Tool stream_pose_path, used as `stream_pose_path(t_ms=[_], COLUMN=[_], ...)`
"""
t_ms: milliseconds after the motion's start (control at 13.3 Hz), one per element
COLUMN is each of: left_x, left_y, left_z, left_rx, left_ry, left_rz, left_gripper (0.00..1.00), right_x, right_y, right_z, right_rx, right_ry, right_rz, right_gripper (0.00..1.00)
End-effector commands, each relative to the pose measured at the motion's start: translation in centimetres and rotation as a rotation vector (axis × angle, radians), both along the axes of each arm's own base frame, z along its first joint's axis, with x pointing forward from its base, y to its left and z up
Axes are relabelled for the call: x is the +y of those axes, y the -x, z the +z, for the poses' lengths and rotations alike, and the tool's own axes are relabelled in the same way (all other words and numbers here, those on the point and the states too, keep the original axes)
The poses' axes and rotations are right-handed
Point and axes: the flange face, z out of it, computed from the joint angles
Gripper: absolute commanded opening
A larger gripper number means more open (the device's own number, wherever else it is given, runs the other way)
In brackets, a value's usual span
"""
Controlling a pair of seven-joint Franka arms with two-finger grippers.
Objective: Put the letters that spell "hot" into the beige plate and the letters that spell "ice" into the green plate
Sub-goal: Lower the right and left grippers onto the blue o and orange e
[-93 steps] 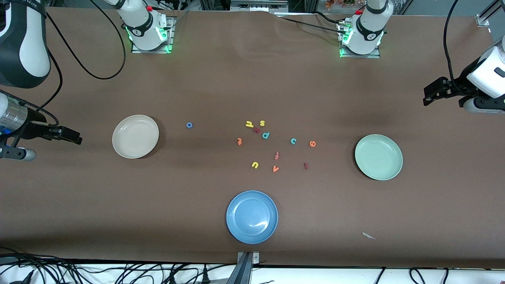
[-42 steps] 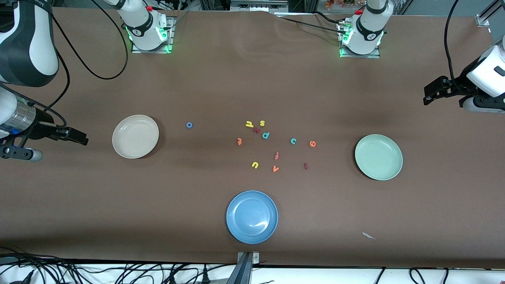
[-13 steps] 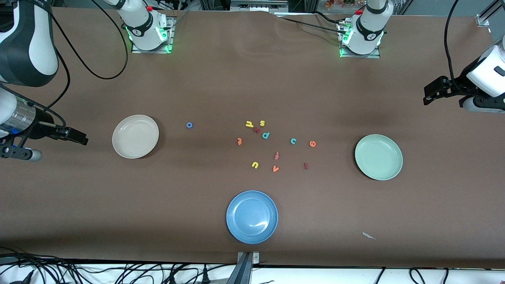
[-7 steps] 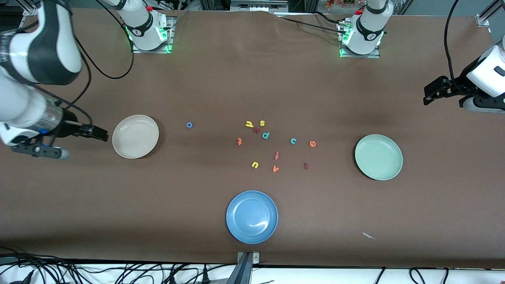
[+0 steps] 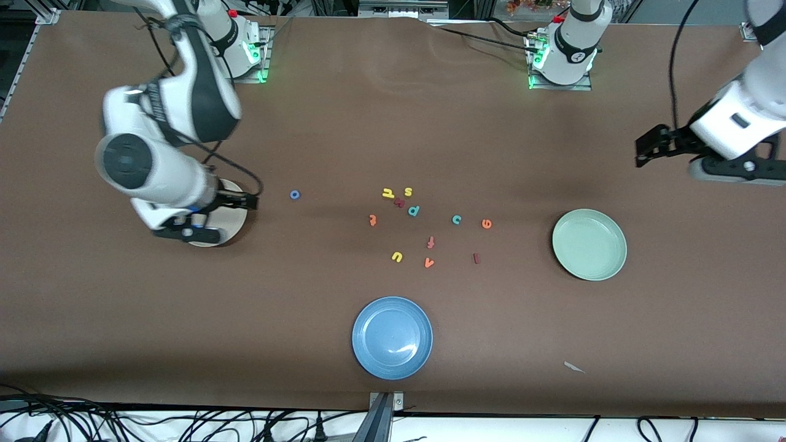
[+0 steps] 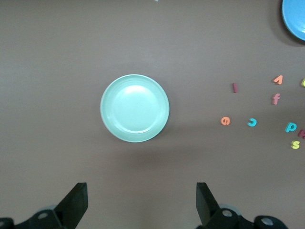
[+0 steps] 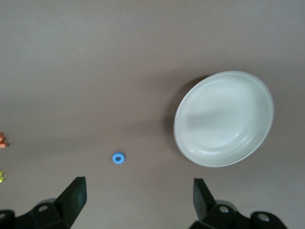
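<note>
Nothing sorted yet: bench (image 5: 393, 135) bare of progress, beige plate (image 5: 236, 216) at the right arm's end and green plate (image 5: 589, 244) at the left arm's end both empty. All six wanted letters loose on the bench between the plates: blue o (image 5: 295, 194) nearest the beige plate, yellow h (image 5: 387, 193), pink t (image 5: 372, 220), teal c (image 5: 456, 219), orange e (image 5: 486, 223), red i (image 5: 476, 258). Right hand (image 5: 249, 201) over the beige plate's rim, fingers spread, holding nothing. Left hand (image 5: 645, 146) over bare bench near the green plate, spread wide, empty.
</note>
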Motion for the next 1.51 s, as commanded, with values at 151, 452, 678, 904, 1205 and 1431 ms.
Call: stream_pose_path(t_ms=[151,452,678,904,1205,1431], left_x=[-8.1,-12.6,-16.0,-17.8,-19.0,-19.0], left_y=[-2.1,-3.1,-2.3,-1.9,-1.4,-0.5], left_z=[-6.8,-13.8,-20.3,-26.2,-31.7,-35.8], left_rx=[0.036,0.033,-0.010,0.045,0.088,0.113], left_ry=[0.040,0.088,0.102,0.042,0.048,0.040], left_rz=[0.035,0.033,0.090,0.109,0.125,0.110], left_gripper=[1.00,1.00,1.00,1.00,1.00,1.00], right_x=[1.1,2.1,2.1,1.7,2.1,2.7], right_y=[4.7,8.0,9.7,10.7,11.3,11.6], right_z=[-8.5,-14.5,-16.9,-18.7,-19.7,-20.0], right_rx=[0.027,-0.076,-0.094,-0.116,-0.124,-0.121], right_ry=[-0.061,-0.088,-0.089,-0.087,-0.089,-0.092], right_rz=[-0.044,0.000,0.011,0.011,0.014,0.018], right_gripper=[0.98,0.93,0.87,0.84,0.84,0.80])
